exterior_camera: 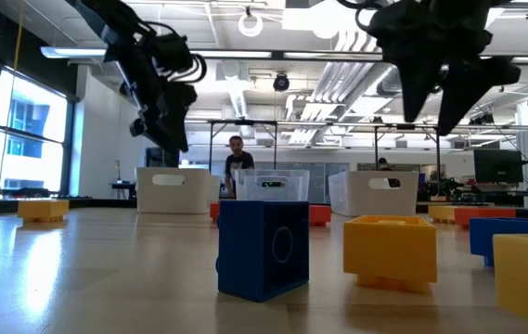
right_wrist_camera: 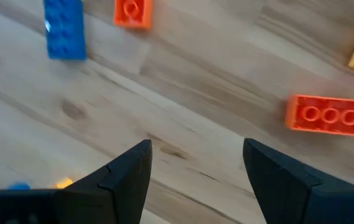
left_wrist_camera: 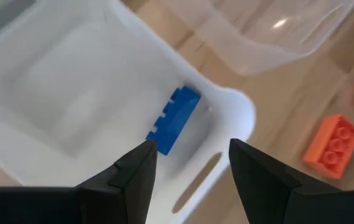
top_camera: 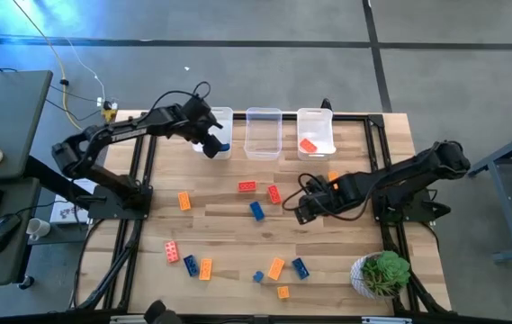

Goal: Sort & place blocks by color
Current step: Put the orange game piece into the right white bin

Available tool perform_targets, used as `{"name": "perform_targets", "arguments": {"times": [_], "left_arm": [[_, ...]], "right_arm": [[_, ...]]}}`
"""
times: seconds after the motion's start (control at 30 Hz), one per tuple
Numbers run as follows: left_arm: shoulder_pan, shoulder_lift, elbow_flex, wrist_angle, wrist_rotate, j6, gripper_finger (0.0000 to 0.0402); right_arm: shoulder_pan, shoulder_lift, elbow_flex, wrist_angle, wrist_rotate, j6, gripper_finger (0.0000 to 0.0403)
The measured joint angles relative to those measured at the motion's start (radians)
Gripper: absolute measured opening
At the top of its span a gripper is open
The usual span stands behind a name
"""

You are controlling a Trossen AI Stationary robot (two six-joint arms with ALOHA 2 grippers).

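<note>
Left bin (top_camera: 220, 131): at 11 o'clock on the table (top_camera: 345, 261); holds one blue block (left_wrist_camera: 175, 118), lying against its wall.
Middle bin (top_camera: 263, 132): at 12 o'clock; looks empty.
Right bin (top_camera: 315, 131): at 1 o'clock; holds one red block (top_camera: 308, 144).
Left gripper (left_wrist_camera: 192, 163): above the left bin, fingers spread, nothing between them.
Right gripper (right_wrist_camera: 196, 163): well above the table near centre, fingers spread, holding nothing; a red block (right_wrist_camera: 330, 115) and a blue block (right_wrist_camera: 64, 28) lie close ahead.
Unsorted blocks: roughly a dozen scattered from 9 o'clock through 6 to 3.
Progress: early, judged two sorted, most remaining.
</note>
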Motion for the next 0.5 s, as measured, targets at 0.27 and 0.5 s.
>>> {"name": "perform_targets", "arguments": {"times": [0.27, 0.5], "left_arm": [[-0.062, -0.139, 0.001, -0.021, -0.001, -0.007, 0.0188], [-0.134, -0.207, 0.001, -0.031, -0.001, -0.009, 0.0188]], "right_arm": [[0.004, 0.0, 0.0, -0.07, -0.07, -0.393, 0.0238], [-0.014, 0.0, 0.0, -0.115, -0.086, -0.84, 0.0238]]}}
